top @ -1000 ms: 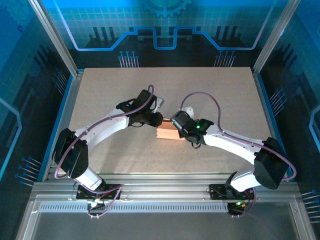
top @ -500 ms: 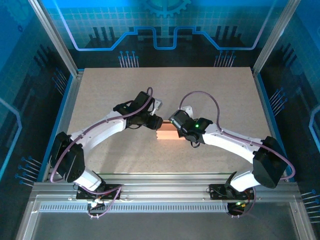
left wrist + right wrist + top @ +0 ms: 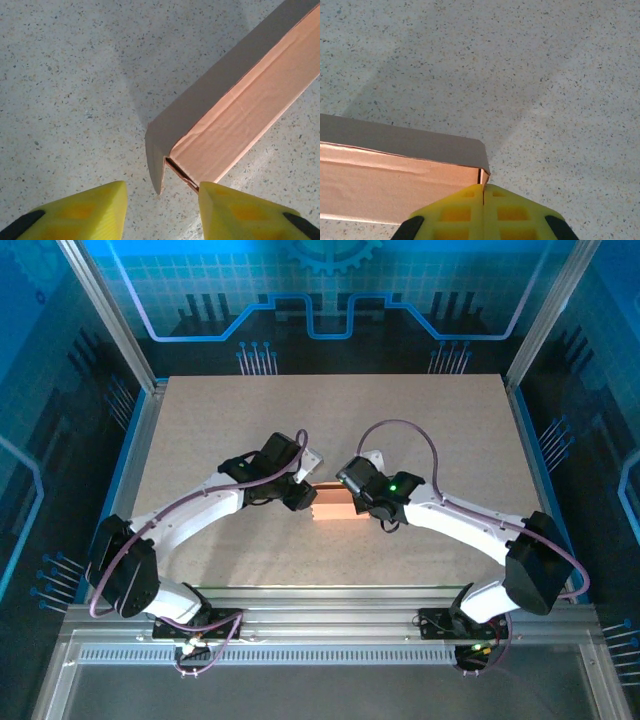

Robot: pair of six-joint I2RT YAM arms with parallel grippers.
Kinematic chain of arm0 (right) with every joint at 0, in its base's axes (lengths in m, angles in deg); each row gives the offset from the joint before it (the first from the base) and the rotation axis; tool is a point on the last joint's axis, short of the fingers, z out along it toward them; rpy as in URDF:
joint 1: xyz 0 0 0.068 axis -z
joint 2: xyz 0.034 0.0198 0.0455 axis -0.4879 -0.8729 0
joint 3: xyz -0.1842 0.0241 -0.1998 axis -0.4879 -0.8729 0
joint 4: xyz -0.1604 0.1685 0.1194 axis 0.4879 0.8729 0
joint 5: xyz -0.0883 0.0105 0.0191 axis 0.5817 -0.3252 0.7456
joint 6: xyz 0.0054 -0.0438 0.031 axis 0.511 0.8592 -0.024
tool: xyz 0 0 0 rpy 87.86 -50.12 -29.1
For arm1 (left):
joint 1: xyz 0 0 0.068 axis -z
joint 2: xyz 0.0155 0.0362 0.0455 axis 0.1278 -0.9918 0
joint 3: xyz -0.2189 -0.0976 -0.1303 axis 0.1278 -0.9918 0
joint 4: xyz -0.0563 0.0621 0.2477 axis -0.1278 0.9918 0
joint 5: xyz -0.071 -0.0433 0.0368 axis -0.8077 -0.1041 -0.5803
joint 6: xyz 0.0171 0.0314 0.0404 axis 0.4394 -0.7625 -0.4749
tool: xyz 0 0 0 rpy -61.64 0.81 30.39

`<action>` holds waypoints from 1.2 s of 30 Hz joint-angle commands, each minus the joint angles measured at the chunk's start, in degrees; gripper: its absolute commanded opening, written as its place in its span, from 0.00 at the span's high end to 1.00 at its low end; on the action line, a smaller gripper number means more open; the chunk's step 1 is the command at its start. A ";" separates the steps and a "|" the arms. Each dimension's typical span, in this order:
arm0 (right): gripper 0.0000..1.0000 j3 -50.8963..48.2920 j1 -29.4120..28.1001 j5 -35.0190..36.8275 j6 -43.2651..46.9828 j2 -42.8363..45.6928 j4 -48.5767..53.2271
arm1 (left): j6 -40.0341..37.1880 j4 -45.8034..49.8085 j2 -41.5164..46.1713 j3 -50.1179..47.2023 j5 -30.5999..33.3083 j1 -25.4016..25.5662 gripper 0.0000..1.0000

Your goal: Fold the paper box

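I see the paper box (image 3: 334, 506) lying on the speckled table (image 3: 75, 75), directly between my two pincers. In the top view the pincers meet it from opposite ends.

The left pincer (image 3: 160, 191) is spread. The loose end flap of the box hangs just in front of the gap between its yellow fingers (image 3: 87, 212). The right-hand finger is at the lower edge of the orange side, touching or almost touching.

The right pincer (image 3: 484, 194) is pressed together, and its tip sits against the other end corner. I cannot tell if a thin flap is nipped inside the seam.

I judge the box very light. The card is thin, stiff only along the creases, and easy to dent in the middle of a wall. It will probably slide on this smooth top when pushed from one end. I would take the flap close to its crease and keep the far end braced.
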 commanded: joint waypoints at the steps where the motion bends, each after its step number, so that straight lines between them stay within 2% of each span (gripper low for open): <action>1: 1.00 1.89 -0.09 -0.77 -0.57 -0.91 2.67 | -0.56 -0.45 -1.50 1.09 0.07 0.27 0.62; 5: 1.00 2.49 0.05 -1.03 -0.49 -1.26 3.33 | -0.27 -0.02 -2.00 1.22 -0.13 0.23 0.71; 9: 1.00 2.77 0.21 -1.34 -0.40 -1.66 3.37 | 0.19 0.48 -2.42 1.53 0.31 0.28 0.89; 14: 1.00 2.93 0.25 -1.73 -0.15 -1.97 3.19 | 2.98 1.97 -4.16 3.81 -0.17 0.13 0.99; 21: 1.00 3.51 -0.62 0.17 0.48 -2.50 4.22 | 3.97 3.87 -5.77 6.42 -1.10 0.16 1.00; 24: 1.00 3.78 -1.11 2.05 0.57 -3.00 5.05 | 6.95 4.94 -6.55 7.97 0.29 0.19 1.00; 26: 1.00 4.07 -1.28 2.08 0.71 -3.37 4.95 | 7.21 5.70 -6.99 8.94 -1.20 0.13 1.00; 29: 1.00 4.27 -1.23 1.19 1.16 -3.64 4.58 | 5.83 6.04 -7.06 9.31 -3.21 0.14 1.00; 36: 1.00 7.37 0.32 -2.94 3.12 -3.41 7.60 | 3.55 7.10 -6.83 9.91 -2.81 -0.03 1.00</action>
